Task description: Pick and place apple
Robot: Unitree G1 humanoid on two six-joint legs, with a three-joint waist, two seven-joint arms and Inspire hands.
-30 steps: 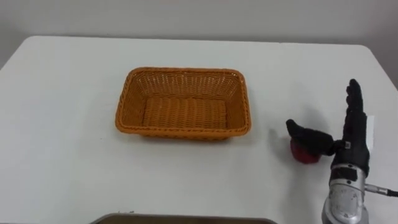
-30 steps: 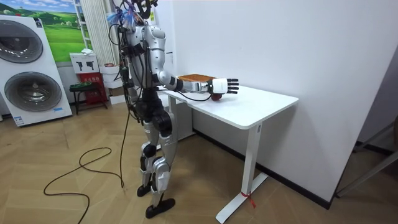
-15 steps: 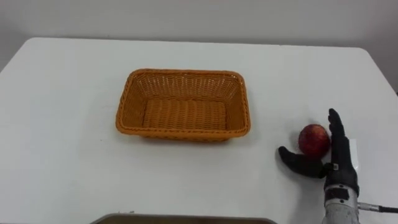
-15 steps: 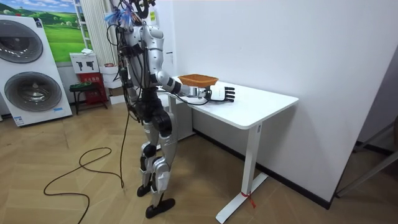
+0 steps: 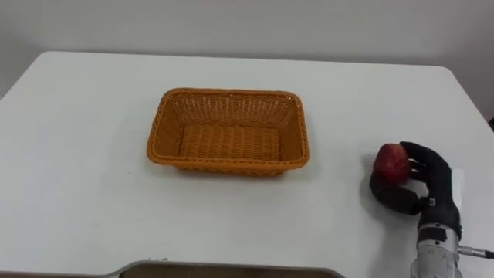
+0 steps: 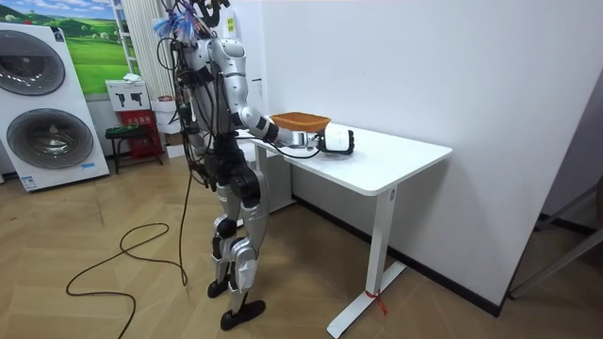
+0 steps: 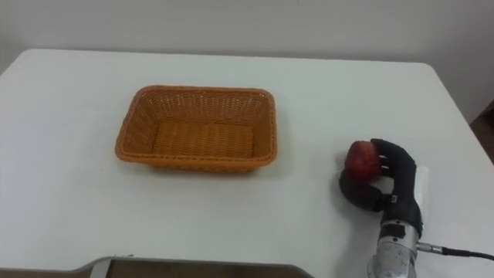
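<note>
One red apple (image 5: 391, 162), round with a paler blush on top, is sitting in the right hand (image 5: 423, 179), whose dark fingers are curling round it, at the white table's (image 5: 77, 201) right side, four o'clock from the orange wicker basket (image 5: 228, 93).

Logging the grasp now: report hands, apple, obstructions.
Right hand closing on apple, right of basket. Apple not yet in basket. Bare table between them.
</note>
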